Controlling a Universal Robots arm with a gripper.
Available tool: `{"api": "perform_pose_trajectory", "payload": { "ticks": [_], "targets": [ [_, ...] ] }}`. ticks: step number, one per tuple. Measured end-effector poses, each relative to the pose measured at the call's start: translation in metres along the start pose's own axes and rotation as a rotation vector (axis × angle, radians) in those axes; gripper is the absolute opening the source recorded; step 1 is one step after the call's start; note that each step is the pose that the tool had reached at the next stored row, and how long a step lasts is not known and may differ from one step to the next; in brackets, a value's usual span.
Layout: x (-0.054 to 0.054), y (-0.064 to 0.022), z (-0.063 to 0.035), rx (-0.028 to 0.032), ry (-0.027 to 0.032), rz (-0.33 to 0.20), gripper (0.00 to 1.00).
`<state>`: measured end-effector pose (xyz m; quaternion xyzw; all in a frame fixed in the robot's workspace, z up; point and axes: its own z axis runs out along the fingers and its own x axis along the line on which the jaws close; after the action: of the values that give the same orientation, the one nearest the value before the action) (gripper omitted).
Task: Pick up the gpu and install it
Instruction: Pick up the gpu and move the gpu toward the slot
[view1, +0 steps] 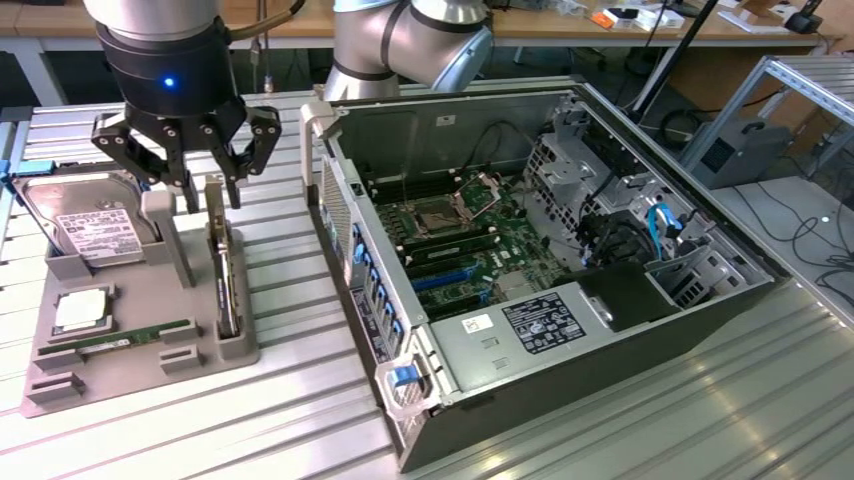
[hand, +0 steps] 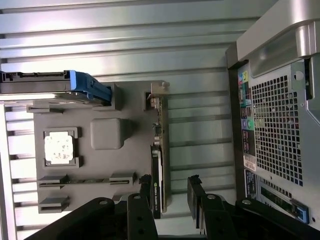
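Ribbed aluminium tabletop (view1: 641, 430) carrying, at the exterior view's left, a grey fixture tray (view1: 94, 388) with a hard drive (view1: 83, 225), a processor chip (view1: 80, 312) and a memory stick (view1: 127, 340) seated in their recesses. Over the tray's right-hand edge hovers the gripper (view1: 200, 185), fingers part open and holding nothing. Just below it the gpu (view1: 223, 275) stands on edge in its slot along that side of the tray, not yet grasped. In the wrist view the gpu (hand: 156, 167) lies between the open fingertips (hand: 145, 182), close beside one and well apart from the other. At the exterior view's right sits the open computer case (view1: 627, 385), its motherboard (view1: 461, 235) exposed. Probable hazards: with the card off-centre in the gap, the nearer finger may land on its top edge or cooler during descent. An uneven closure could tilt the thin board in its slot, or leave a shallow grip that slips on lifting.
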<state>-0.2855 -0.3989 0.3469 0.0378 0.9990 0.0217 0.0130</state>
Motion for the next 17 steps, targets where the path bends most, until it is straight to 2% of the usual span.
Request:
{"api": "perform_pose_trajectory", "payload": {
  "ticks": [17],
  "targets": [
    [0.0002, -0.0003, 0.0073, 0.0012, -0.0002, 0.0, 0.42]
  ]
}}
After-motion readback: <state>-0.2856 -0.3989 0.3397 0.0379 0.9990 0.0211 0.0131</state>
